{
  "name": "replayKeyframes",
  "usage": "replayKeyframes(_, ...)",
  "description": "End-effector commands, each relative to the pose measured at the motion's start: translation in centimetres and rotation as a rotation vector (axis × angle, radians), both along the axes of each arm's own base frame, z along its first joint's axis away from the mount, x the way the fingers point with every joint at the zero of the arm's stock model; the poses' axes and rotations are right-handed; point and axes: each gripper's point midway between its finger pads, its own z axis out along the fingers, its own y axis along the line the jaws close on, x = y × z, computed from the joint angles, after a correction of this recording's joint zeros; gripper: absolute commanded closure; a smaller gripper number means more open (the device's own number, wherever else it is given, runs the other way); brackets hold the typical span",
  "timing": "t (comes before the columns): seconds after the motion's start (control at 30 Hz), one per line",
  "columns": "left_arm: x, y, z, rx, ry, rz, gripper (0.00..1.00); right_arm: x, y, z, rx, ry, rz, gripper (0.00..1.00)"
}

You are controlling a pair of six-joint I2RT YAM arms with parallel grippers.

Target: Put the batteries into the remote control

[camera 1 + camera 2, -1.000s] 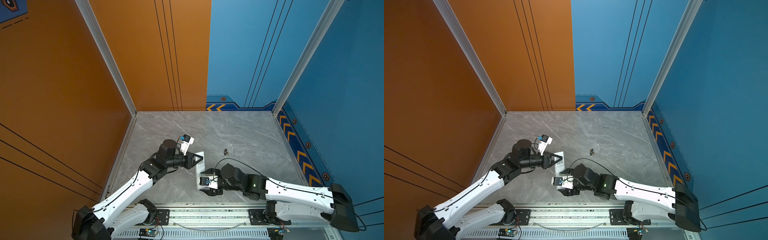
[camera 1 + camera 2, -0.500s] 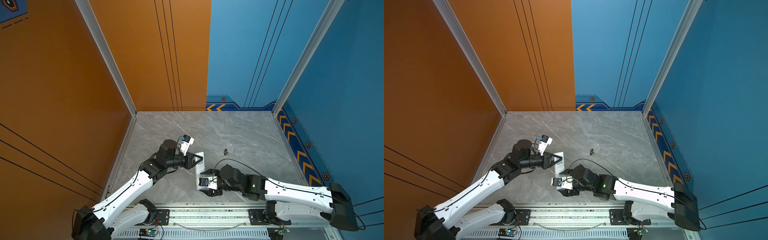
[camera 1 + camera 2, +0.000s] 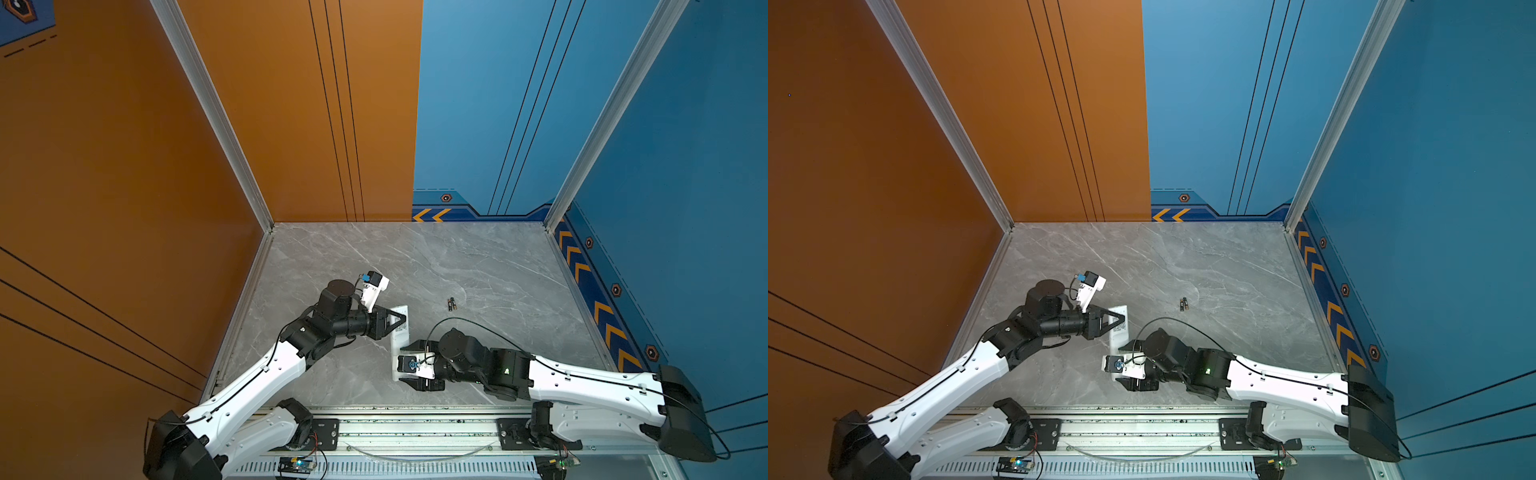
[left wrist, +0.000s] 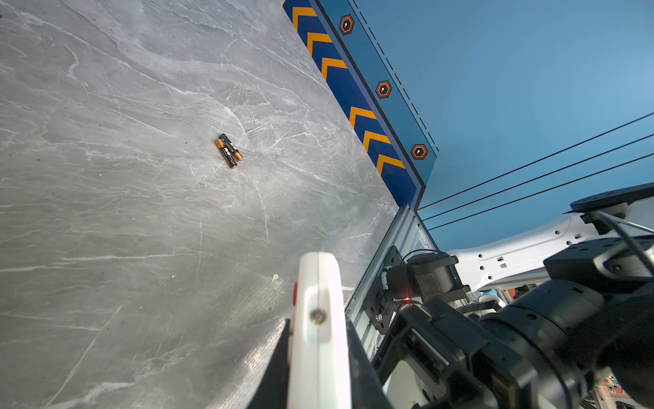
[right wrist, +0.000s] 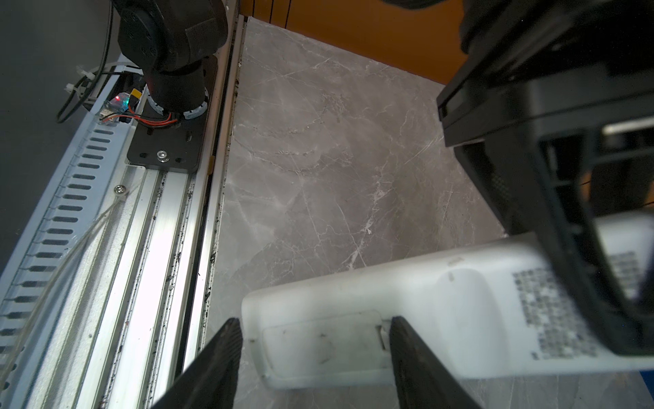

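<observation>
**Remote in my left claw, my right claw spread over its cover end**

My left claw is pressed together on the remote control, pinching it across its thickness near the far end. In my left wrist view the white bar shows edge-on between my two dark fingers, with a red button on the side that faces the table. The plain back is turned up, and its printed label shows close to that grip.

My right claw is spread wide at the near end of the remote. One finger sits just off the end of the bar. The other lies over the back at the inner edge of the battery cover, which is shut and flush. I see no pinch here: a gap shows between the outer finger and the remote's end.

The batteries lie on the grey marble table, side by side and touching, gold ends pointing opposite ways. They are beyond the remote and apart from both claws, in both top views.
</observation>
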Motion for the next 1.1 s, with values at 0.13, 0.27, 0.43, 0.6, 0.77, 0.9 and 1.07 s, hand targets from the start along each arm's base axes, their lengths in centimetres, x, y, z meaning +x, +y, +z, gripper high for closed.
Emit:
replayKeyframes(0.13, -0.1, -0.7, 2.9, -0.056, -0.078, -0.029, 1.0, -1.8, -0.4, -2.1, -0.086, 0.075, 0.047, 0.4)
replayKeyframes(0.27, -0.1, -0.6, 2.8, -0.049, -0.079, -0.024, 1.0, -2.1, -0.4, -1.9, -0.078, 0.087, 0.056, 0.41)
replayKeyframes(0.43, 0.0, -0.5, 2.8, -0.046, -0.082, -0.018, 1.0, -2.2, -0.4, -1.6, -0.069, 0.087, 0.059, 0.43)
replayKeyframes(0.6, 0.0, -0.4, 2.7, -0.036, -0.081, -0.013, 1.0, -2.2, -0.3, -1.5, -0.071, 0.083, 0.058, 0.47)
replayKeyframes(0.77, 0.1, -0.3, 2.4, -0.02, -0.08, -0.008, 1.0, -2.2, -0.4, -1.3, -0.066, 0.08, 0.057, 0.48)
replayKeyframes(0.9, 0.1, -0.3, 2.4, -0.014, -0.082, -0.006, 1.0, -2.3, -0.5, -1.0, -0.06, 0.076, 0.062, 0.49)
replayKeyframes(1.07, 0.1, -0.3, 2.4, -0.005, -0.085, -0.005, 1.0, -2.2, -0.6, -0.9, -0.058, 0.071, 0.06, 0.51)
